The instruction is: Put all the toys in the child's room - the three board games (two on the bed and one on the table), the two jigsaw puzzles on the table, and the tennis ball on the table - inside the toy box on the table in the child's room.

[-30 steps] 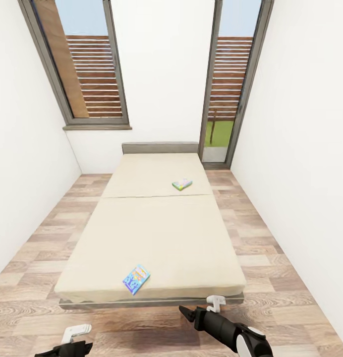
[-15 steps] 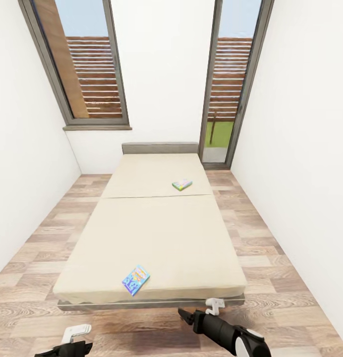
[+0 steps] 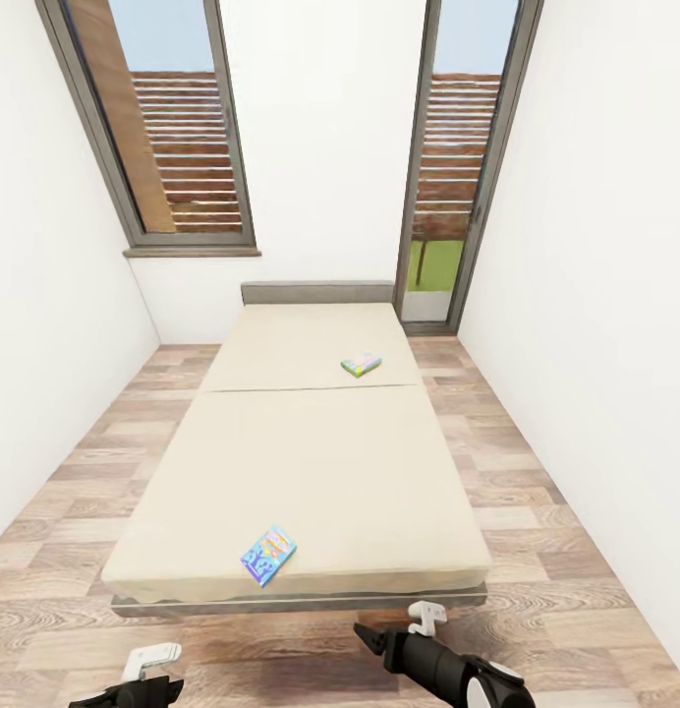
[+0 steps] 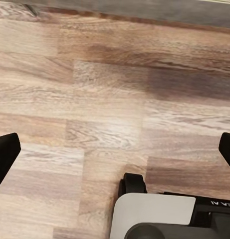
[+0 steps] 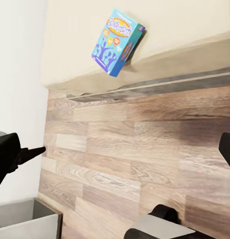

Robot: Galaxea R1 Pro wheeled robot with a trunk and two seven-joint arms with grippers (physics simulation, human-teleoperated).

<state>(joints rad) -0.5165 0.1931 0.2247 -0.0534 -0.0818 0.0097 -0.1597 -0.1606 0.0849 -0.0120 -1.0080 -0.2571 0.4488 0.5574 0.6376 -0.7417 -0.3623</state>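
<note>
Two board games lie on the beige bed (image 3: 311,462). A blue one (image 3: 268,554) sits near the foot edge, also seen as the blue box (image 5: 117,41). A green-pink one (image 3: 361,365) lies further up towards the head. My right gripper (image 3: 399,627) hovers over the floor just short of the bed's foot, open and empty, its fingertips (image 5: 10,154) spread wide. My left gripper (image 3: 143,674) hangs low at the left, open over bare floor, with its fingertips (image 4: 5,154) wide apart. The table, toy box, jigsaw puzzles and tennis ball are out of view.
Wood-plank floor (image 3: 537,551) runs along both sides of the bed, between white walls. A tall window (image 3: 173,128) and a glass door (image 3: 458,167) stand behind the grey headboard (image 3: 317,292). The bed's grey frame edge (image 5: 159,82) lies close ahead.
The whole view has crept slightly towards the bed. My right gripper sits a little lower in the picture. The board games have not moved.
</note>
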